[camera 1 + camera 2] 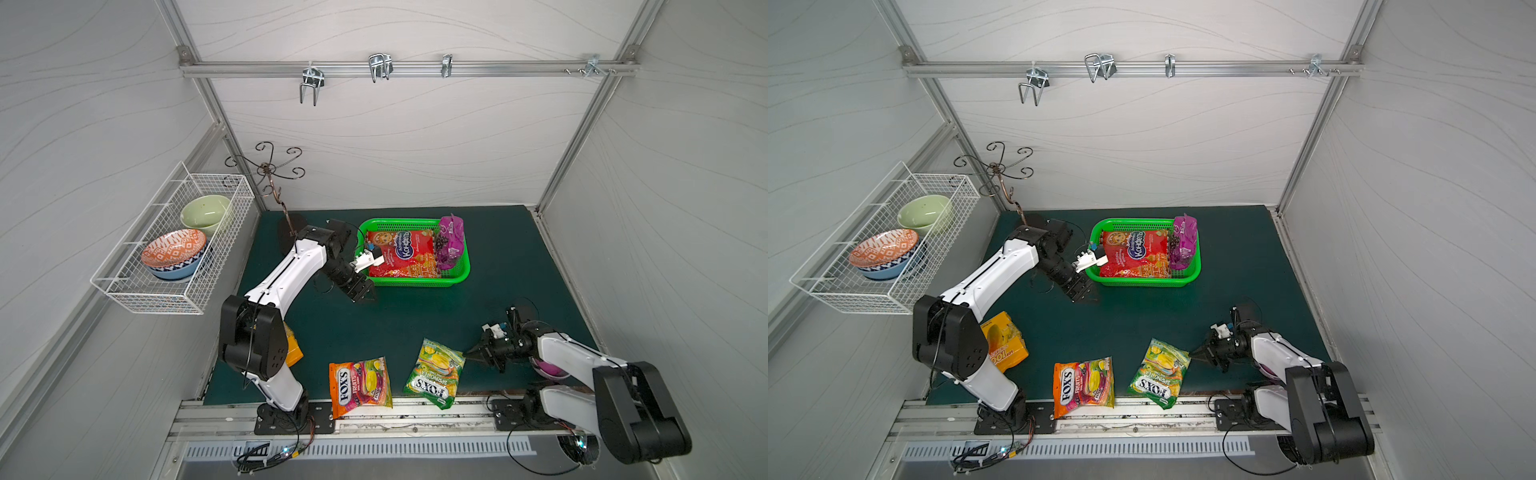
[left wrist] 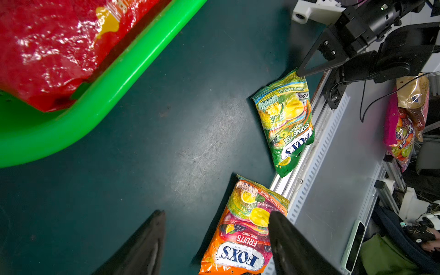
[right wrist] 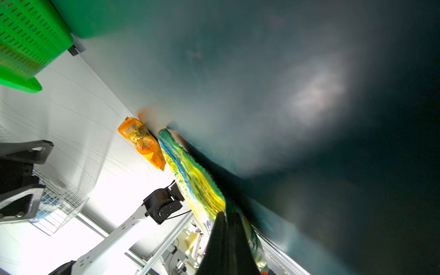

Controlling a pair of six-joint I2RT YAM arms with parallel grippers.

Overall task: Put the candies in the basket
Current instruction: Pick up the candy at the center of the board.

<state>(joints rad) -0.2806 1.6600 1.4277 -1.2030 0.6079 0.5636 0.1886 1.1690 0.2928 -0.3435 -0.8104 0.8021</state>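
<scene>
1. Green and glossy, the green FOX'S bag lies on the dark mat right at the tips of the right gripper. We see the jaws pressed together on the bag's nearest corner. In the right wrist view that pinched edge sits a little off the mat. The bag's far end overlaps the front rail.
2. The orange FOX'S bag lies flat just past the green one, on the side away from the right gripper. The two bags do not touch.
3. The left gripper hangs over the mat with its jaws apart, holding nothing. In its wrist view we see the orange FOX'S bag ahead of the fingers.
4. The green basket stands just beside the left gripper.
5. In the basket the red bag lies flat over most of the floor. The purple bag stands against the wall farthest from the left gripper, its top above the rim.
6. The yellow-orange bag lies behind the left gripper, next to that arm's lower joint.
7. A purple-lined bowl sits behind the right gripper, under its arm.
8. The white wire basket on the side wall holds bowls, well apart from both grippers.
</scene>
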